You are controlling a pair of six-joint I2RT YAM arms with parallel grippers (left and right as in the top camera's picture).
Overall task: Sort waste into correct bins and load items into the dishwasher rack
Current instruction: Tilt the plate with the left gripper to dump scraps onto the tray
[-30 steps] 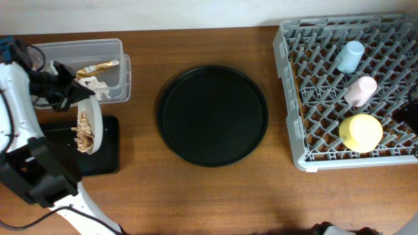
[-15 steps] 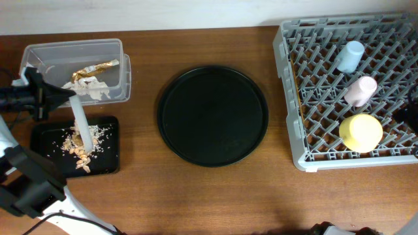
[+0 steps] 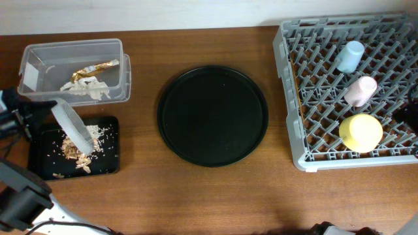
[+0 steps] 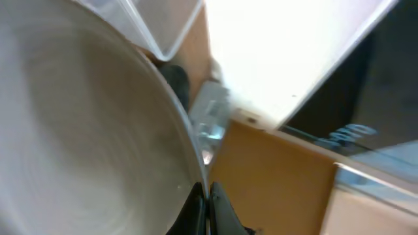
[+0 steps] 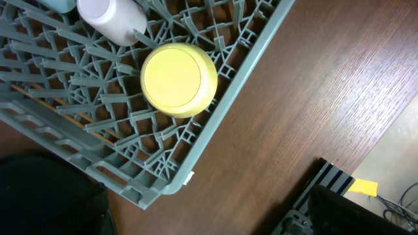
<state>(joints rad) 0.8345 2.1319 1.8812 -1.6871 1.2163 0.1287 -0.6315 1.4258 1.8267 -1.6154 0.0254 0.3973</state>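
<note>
My left gripper [image 3: 40, 112] is shut on the rim of the round pale grey plate [image 3: 72, 127] and holds it tilted on edge over the shallow black rectangular tray [image 3: 108, 163]. Brownish food scraps with pale bits [image 3: 77, 151] lie in that tray. In the left wrist view the fingertips [image 4: 208, 207] pinch the plate [image 4: 85, 130] at its rim. The clear tub [image 3: 39, 55] holds the gold foil wrapper [image 3: 96, 67] and the white napkin [image 3: 85, 88]. The grey rack [image 3: 294, 98] holds the blue cup [image 3: 351, 55], the pink cup [image 3: 360, 90] and the upturned yellow bowl [image 3: 360, 132], which also shows in the right wrist view [image 5: 178, 79]. My right gripper's fingers are wide open.
A large round black tray [image 3: 212, 116] sits mid-table between the bins and the rack. A dark part of the right arm [image 3: 410, 111] reaches in at the rack's right edge. Dark equipment [image 5: 366, 209] stands off the table's corner.
The left arm has swung left and lower with the plate. The scraps have slid off the plate into the black rectangular tray, and the plate now leans lower.
</note>
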